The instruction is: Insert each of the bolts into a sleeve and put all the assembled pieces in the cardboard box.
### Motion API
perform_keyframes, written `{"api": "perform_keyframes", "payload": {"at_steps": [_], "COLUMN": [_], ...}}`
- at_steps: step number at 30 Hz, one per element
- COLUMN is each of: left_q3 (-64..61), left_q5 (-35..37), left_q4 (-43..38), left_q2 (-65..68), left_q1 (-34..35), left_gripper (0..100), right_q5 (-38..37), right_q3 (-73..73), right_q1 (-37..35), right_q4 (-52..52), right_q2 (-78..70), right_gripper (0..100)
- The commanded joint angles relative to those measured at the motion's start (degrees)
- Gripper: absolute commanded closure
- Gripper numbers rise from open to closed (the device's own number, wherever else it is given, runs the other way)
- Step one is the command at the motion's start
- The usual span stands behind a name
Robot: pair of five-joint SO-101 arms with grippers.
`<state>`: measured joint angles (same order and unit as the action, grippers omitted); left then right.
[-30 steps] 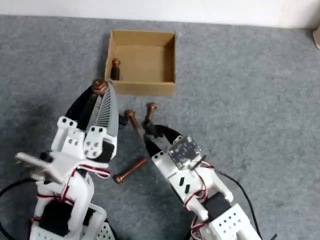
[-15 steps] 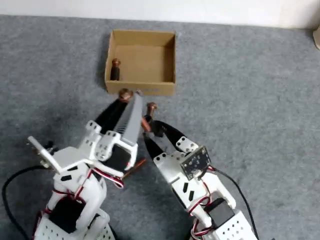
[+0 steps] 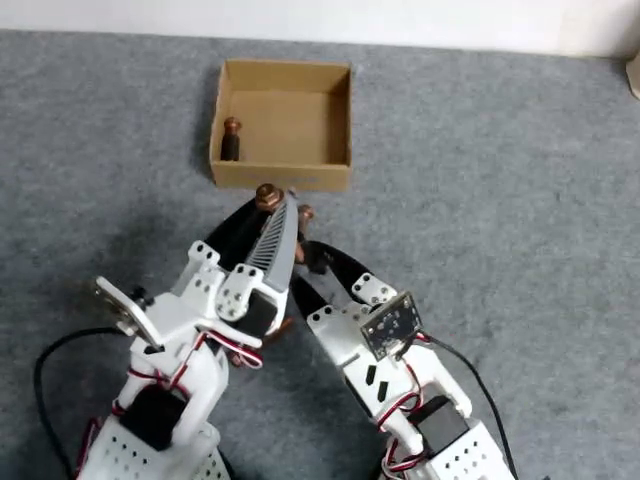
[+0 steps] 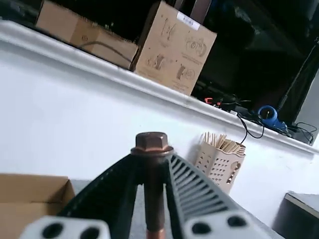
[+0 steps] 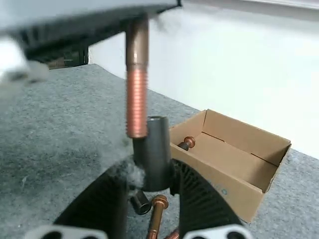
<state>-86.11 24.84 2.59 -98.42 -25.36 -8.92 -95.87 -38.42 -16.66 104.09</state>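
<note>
bolt clamped upright in the left gripper; its threaded end sits just beside the mouth of the sleeve grasped by the right gripper

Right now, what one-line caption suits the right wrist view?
Right gripper holds a dark sleeve upright as a copper bolt hangs threaded-end down beside its mouth, cardboard box behind.

Five copper bolts — four bare, one sleeved. Three dark sleeves — two of them empty. One assembled piece. One cardboard box.
</note>
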Motion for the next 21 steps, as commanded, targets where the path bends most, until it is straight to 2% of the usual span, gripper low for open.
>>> {"api": "perform_keyframes", "payload": {"at_steps": [1, 13, 21], "left_q3": [-0.7, 0.7, -3.9], "left_q5": [-2.5, -3.7, -3.8], "left_q4": [-6.2, -8.4, -8.9], "left_q2": [0.3, 0.3, 0.3], "left_q1": [-0.9, -0.8, 3.8], "left_gripper": [99, 99, 99], "right_q5": [0.4, 0.4, 0.4], "right_q3": [-1.2, -1.2, -1.4], "right_q1": [-0.5, -0.5, -0.4], "right_q4": [2.2, 2.2, 2.2], "right_q2": [1.1, 1.1, 1.1], "right_gripper": [99.4, 99.4, 99.4]}}
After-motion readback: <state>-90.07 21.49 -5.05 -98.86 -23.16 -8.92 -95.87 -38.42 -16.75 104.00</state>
